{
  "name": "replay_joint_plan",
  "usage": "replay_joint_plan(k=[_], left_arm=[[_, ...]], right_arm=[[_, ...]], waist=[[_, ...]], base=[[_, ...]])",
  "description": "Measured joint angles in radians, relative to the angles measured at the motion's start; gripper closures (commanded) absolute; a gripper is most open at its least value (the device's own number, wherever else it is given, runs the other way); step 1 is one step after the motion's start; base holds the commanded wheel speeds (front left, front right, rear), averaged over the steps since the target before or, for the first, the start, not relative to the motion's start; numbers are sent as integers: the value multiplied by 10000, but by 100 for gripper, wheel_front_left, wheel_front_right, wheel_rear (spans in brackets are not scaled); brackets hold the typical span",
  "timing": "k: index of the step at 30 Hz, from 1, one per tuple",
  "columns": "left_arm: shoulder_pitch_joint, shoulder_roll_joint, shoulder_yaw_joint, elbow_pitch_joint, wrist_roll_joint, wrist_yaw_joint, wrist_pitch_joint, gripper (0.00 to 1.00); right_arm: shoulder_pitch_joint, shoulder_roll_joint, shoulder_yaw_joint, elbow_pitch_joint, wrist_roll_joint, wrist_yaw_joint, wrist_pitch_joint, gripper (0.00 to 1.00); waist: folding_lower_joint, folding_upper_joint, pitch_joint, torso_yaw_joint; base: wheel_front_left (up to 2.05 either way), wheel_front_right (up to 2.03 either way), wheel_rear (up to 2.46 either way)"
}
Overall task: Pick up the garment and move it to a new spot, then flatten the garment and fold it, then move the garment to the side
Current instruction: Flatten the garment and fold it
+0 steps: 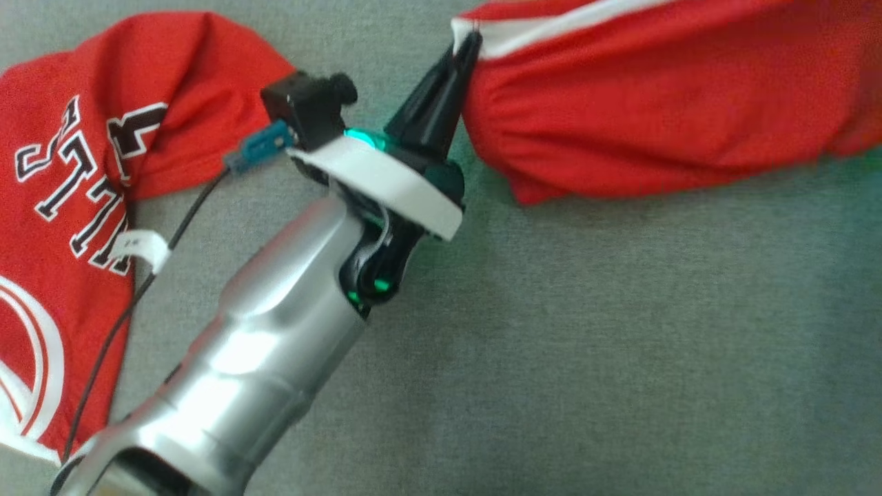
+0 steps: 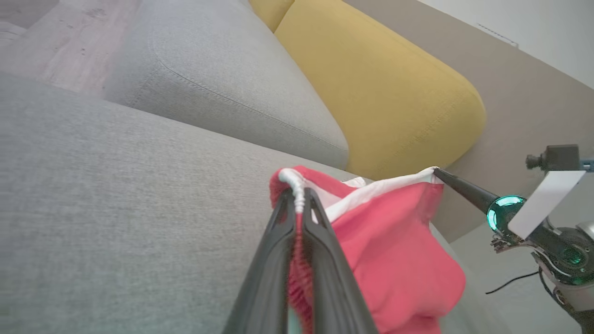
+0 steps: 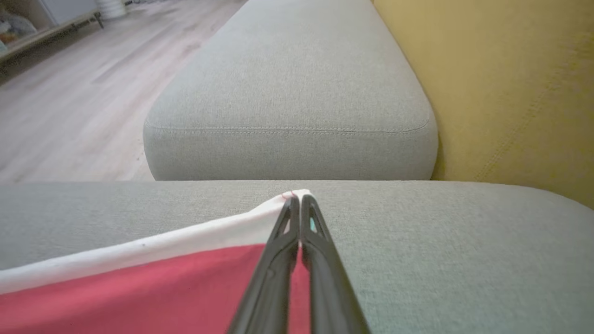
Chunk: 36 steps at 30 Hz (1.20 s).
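The left gripper [image 1: 470,41] is pinched narrow on the garment [image 1: 654,103], clamping a gathered bunch of red cloth with the white hem [image 1: 551,27] at the fingertips. In the head view its arm rises from 7 o'clock and the fingers point to 1 o'clock. The right gripper [image 3: 297,198] is closed tight too, nipping the hem's corner; in the left wrist view it reaches in from 3 o'clock. Between the two the hem runs as a span, and the red cloth sags below it in a loose pouch. In the head view the held cloth stretches off to 3 o'clock; at 9 o'clock a red part with black-and-white letters [image 1: 76,186] lies flat, and whether it joins the held part I cannot tell. All of it is over the grey sofa [image 1: 620,344] seat. At 12 o'clock in the left wrist view a yellow cushion [image 2: 380,93] stands at the seat's back. In the right wrist view wood floor [image 3: 69,93] lies at 10 o'clock, with a low shelf [image 3: 28,28] at its far edge; what it holds is too blurred to name.
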Motion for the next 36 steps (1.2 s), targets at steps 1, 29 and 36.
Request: replay_joint_plan(k=[1, 29, 36], left_arm=[[-125, -42, -2, 148, -2, -2, -54, 100], [4071, 0, 2959, -3344, 6623, 2299, -1248, 0], [5786, -40, 4069, -4351, 7348, 2111, -1248, 0]], right_arm=[[-262, -81, 173, 265, -130, 0, -35, 100], [-85, -892, 255, 3931, 951, 2, 428, 0], [876, -675, -326, 3896, 1499, 2, 349, 100]], waist=[[0, 0, 81, 36], [-5, 0, -350, 1024], [-6, 0, -1010, 1231]], base=[[0, 0, 0], [0, 0, 0], [0, 0, 0]])
